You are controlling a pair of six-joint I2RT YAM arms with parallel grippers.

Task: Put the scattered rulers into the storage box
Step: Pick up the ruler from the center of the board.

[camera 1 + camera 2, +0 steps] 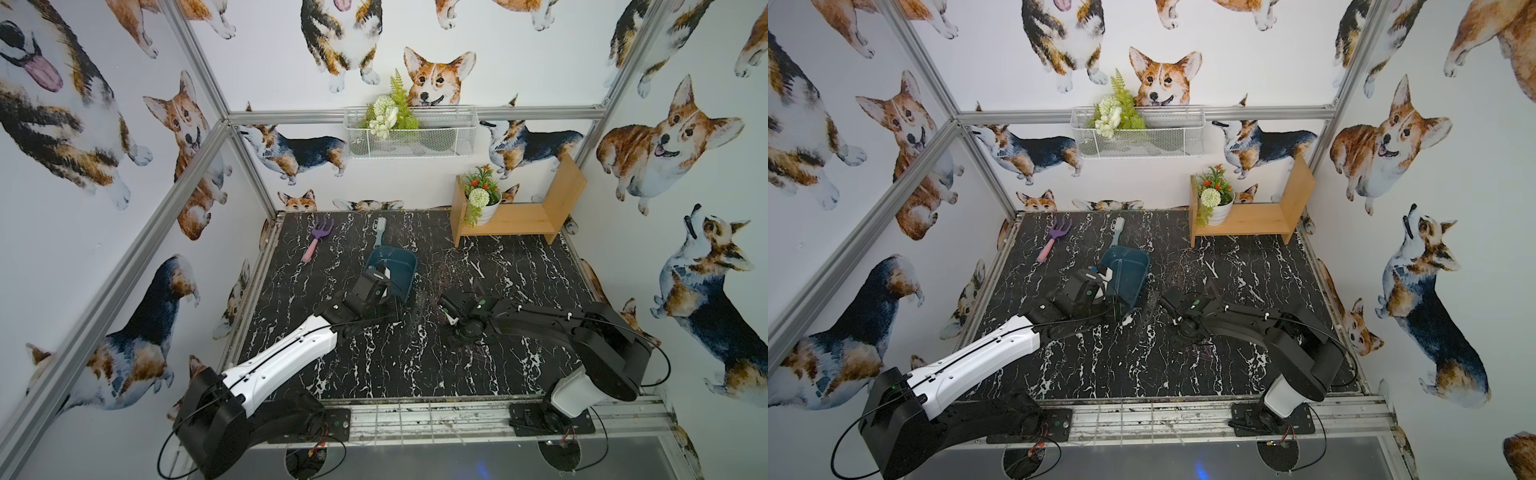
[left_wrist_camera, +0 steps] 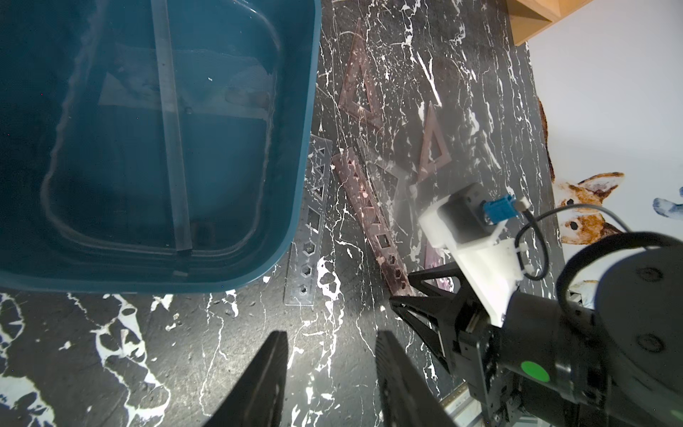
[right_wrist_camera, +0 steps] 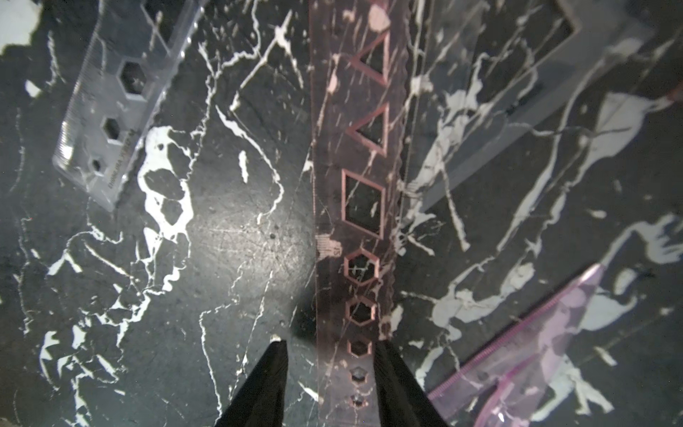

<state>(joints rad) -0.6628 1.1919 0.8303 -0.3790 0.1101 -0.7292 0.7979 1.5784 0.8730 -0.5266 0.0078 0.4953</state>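
Note:
The teal storage box [image 1: 395,262] [image 2: 288,177] stands mid-table. A clear ruler [image 2: 168,122] and a clear triangle lie inside it. My left gripper [image 2: 332,344] hovers over bare table by the box's near corner, open with nothing between its fingers. Beside the box lie another clear ruler [image 2: 309,218] [image 3: 111,111] and a reddish ruler [image 2: 371,218] [image 3: 354,177]. My right gripper [image 3: 330,349] [image 2: 401,288] is low at the reddish ruler's near end. Its open jaws straddle the strip, with a gap on one side.
Two reddish triangles [image 2: 360,85] [image 2: 434,148] and a pink see-through piece [image 3: 536,351] lie to the right of the rulers. At the back are a toy rake [image 1: 318,239], a pale blue brush [image 1: 379,232], a wooden shelf [image 1: 523,216] with a potted plant [image 1: 482,203], and a wire basket [image 1: 411,133].

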